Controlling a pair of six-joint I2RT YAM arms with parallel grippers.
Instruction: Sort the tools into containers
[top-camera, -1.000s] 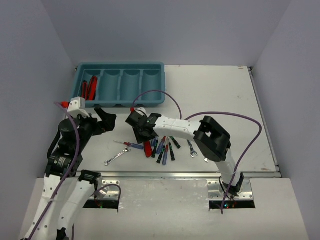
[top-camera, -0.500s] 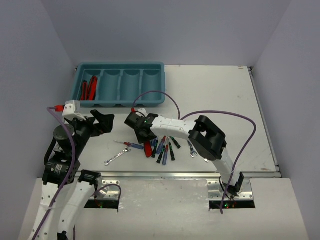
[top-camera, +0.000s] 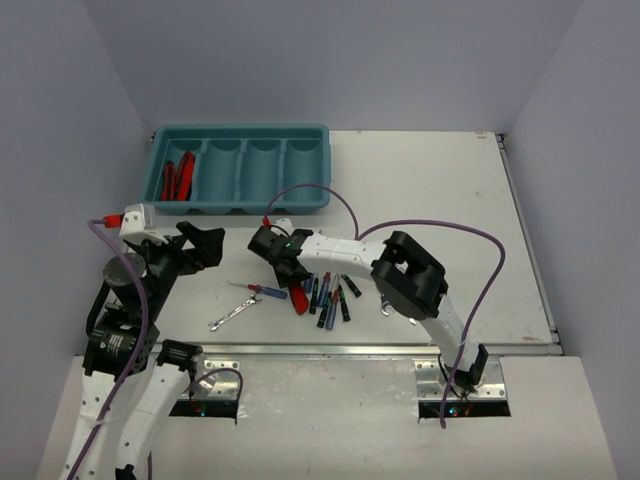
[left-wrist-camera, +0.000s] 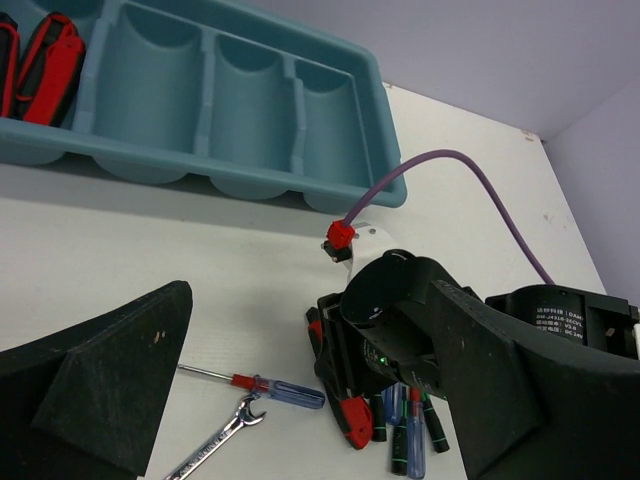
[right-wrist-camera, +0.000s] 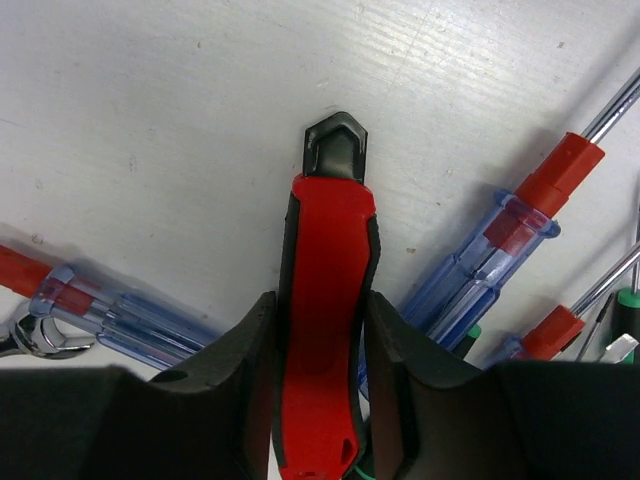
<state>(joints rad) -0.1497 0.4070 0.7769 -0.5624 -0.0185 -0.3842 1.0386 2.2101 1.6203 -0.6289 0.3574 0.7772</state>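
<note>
Right wrist: right pincer (right-wrist-camera: 322, 335) pinching red-and-black utility knife among screwdrivers (right-wrist-camera: 480, 265) on surface (top-camera: 430, 190), just in front of teal tray (top-camera: 322, 196). Left pincer (left-wrist-camera: 310, 330) spread wide, before tray's left end. Red-handled tools (top-camera: 178, 178) in leftmost compartment.

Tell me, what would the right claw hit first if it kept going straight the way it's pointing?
The right gripper points down, its fingers hugging the red body of the utility knife, which lies on the table. Going straight on, it would most likely meet the table first. How much gap is left is unclear.
</note>
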